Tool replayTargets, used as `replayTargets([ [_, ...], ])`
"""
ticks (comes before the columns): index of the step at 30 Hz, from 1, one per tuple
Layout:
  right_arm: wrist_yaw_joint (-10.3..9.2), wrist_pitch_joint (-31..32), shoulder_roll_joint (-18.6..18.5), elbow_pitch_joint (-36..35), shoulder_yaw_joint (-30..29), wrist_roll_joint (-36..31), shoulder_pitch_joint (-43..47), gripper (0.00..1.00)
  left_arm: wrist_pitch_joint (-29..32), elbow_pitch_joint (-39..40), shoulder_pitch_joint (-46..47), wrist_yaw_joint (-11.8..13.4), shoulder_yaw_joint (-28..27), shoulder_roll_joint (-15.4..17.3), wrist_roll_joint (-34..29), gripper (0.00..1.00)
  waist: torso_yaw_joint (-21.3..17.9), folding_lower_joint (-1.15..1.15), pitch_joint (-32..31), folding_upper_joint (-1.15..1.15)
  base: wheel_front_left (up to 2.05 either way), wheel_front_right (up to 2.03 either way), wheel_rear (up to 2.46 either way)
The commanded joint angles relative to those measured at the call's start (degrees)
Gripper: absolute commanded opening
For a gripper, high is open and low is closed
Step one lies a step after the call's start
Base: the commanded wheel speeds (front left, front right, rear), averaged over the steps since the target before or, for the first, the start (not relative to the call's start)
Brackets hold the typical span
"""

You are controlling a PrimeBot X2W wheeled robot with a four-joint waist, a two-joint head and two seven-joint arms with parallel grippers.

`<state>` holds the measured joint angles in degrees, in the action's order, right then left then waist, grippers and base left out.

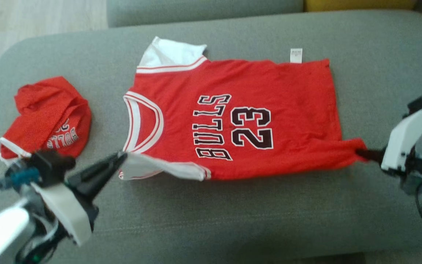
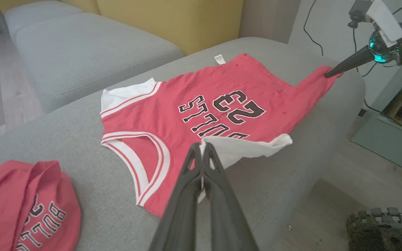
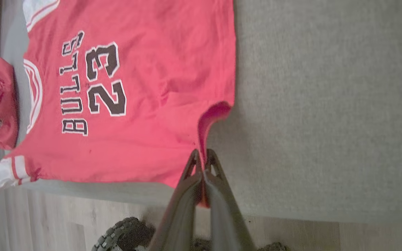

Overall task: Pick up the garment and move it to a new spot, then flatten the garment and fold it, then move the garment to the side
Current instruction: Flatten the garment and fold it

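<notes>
item: garment (image 1: pixel 291 102), face-up on grey cushion (image 1: pixel 233 220) | left fingers (image 1: pixel 118 158) clamped on white sleeve (image 1: pixel 159 167) | right fingers (image 1: pixel 366 154) clamped on hem corner (image 1: pixel 352 146) | status, judged: flattening nearly done; fold and side move left

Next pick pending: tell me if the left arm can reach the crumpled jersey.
Probably, path-wise: the crumpled jersey lies near, nothing between. But the left claw is shut on the white sleeve of the spread jersey.

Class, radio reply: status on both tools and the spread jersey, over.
Left tool shut on jersey, at sleeve. Right tool shut on its hem corner. Jersey spread flat on cushion. Crumpled second jersey lies apart, left.
</notes>
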<state>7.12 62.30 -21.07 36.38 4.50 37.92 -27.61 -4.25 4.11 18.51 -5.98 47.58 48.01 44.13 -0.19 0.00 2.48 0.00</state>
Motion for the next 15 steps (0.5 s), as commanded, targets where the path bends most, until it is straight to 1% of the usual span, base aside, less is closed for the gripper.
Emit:
replayTargets([
  [1,0.36,-1.0,0.0,-1.6,-0.3,-0.8,-3.3,0.0,-0.8,0.2,4.8,0.4,-3.8,1.7,0.4,0.0,-0.5,0.0,1.3,0.0,0.0,0.0,0.0],
  [7,0.36,-3.8,2.9,0.0,-1.9,-3.2,-8.1,0.0,-1.4,-4.1,10.0,0.1,-5.1,-0.8,0.1,0.0,-0.9,0.0,4.9,0.0,0.0,0.0,0.0],
  [15,0.36,-7.6,4.1,2.0,-1.3,-5.4,-13.0,0.0,-1.8,-10.8,17.1,-0.5,-4.6,-5.1,-1.5,0.0,-1.0,0.0,9.1,0.0,0.0,0.0,0.0],
])
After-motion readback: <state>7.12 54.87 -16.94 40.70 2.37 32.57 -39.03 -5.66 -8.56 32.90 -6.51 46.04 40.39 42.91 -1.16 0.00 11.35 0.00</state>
